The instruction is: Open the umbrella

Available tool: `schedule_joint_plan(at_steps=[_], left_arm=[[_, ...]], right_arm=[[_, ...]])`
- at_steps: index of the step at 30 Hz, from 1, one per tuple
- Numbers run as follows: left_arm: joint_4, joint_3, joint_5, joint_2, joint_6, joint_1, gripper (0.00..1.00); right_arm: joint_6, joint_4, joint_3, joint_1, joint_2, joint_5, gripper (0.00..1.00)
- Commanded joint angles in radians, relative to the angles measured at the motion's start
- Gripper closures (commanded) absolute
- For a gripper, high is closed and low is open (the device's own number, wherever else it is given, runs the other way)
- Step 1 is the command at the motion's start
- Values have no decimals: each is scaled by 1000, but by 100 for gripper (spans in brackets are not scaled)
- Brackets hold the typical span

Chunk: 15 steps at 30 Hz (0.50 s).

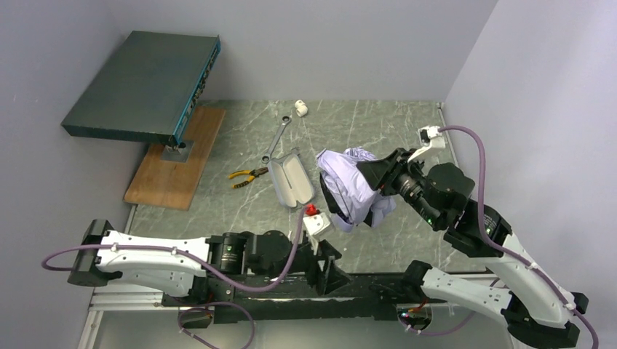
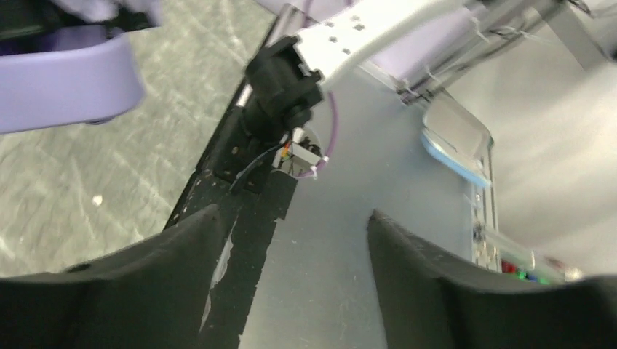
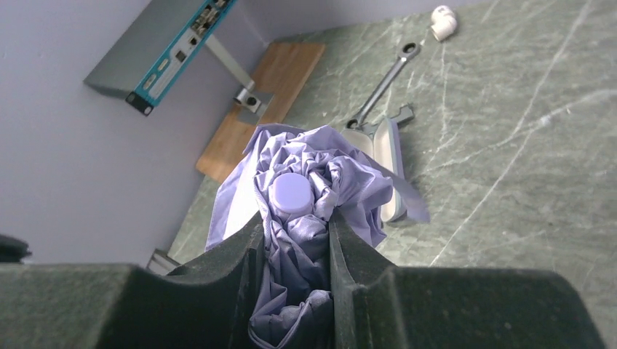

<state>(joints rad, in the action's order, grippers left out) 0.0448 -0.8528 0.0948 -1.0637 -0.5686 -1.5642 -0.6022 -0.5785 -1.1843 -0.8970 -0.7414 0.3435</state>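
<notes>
A folded lilac-white umbrella (image 1: 349,185) hangs in the air just right of an open pale grey case (image 1: 291,178), which lies on the green marbled counter (image 1: 393,123). The right gripper (image 3: 295,240) is clamped on the crumpled canopy, likely keeping the bundle lifted within the other arm's reach. The left gripper (image 1: 329,265), on the near side of the case, has its jaws apart and holds nothing, seemingly readied to take the handle.
</notes>
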Motion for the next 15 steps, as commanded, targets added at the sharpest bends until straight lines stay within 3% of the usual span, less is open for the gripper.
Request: schedule_joint_plan(at_steps=[1, 6, 11, 15], left_arm=[[-191, -165, 302, -97, -67, -18, 14], [-500, -477, 556, -335, -99, -48, 6], [-899, -754, 748, -544, -311, -48, 1], [-999, -858, 785, -643, -329, -47, 2]], right_arm=[[-166, -93, -69, 1, -25, 124, 100], [-232, -171, -92, 0, -61, 156, 100], [-231, -215, -134, 1, -71, 165, 100], [-226, -252, -186, 1, -89, 161, 100]])
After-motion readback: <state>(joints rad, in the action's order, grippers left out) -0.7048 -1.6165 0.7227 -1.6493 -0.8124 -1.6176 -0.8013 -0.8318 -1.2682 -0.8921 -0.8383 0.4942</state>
